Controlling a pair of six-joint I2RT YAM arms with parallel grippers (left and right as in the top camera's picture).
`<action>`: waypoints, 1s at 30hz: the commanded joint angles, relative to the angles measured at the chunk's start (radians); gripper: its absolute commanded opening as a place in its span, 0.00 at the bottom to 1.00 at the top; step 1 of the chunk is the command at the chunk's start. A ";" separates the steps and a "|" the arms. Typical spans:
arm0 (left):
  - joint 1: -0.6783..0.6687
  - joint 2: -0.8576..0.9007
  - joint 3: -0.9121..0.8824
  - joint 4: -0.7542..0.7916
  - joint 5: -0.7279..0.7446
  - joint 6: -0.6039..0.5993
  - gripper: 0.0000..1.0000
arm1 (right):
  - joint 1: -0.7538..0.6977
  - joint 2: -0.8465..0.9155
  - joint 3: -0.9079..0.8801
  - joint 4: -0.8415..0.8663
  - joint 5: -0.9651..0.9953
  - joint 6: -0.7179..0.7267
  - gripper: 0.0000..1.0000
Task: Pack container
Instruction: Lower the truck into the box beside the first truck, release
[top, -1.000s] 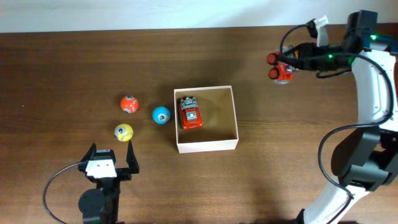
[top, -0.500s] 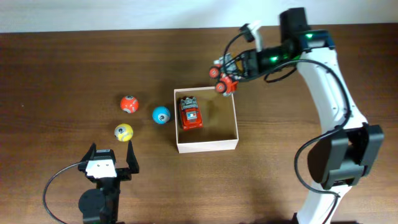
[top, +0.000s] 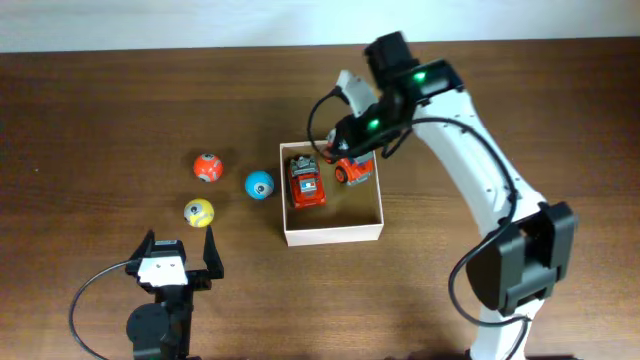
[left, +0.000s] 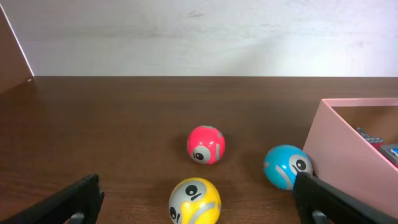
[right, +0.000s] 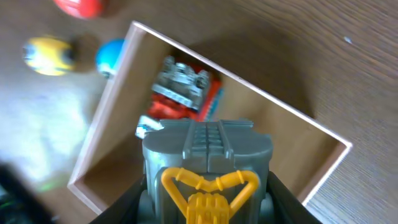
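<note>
So the right gripper (top: 345, 160) is clamped on a grey-topped toy vehicle (right: 207, 163), hanging over the container (top: 331, 236) mid-table, right beside the red toy car (top: 306, 182) lying inside. Meanwhile the left gripper (top: 181, 243) sits wide open near the yellow ball (top: 198, 212), holding nothing.

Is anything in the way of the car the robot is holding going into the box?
Nothing visible. The right gripper has the held car over bare floor of the box. The red car already inside lies beside it, close but not underneath.
</note>
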 joint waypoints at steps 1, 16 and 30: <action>-0.003 -0.006 -0.002 -0.008 -0.003 0.019 0.99 | 0.071 -0.007 0.018 0.000 0.266 0.106 0.37; -0.003 -0.006 -0.002 -0.008 -0.003 0.019 0.99 | 0.169 0.003 -0.115 0.068 0.475 0.418 0.37; -0.003 -0.006 -0.002 -0.008 -0.003 0.019 0.99 | 0.169 0.005 -0.231 0.195 0.475 0.576 0.37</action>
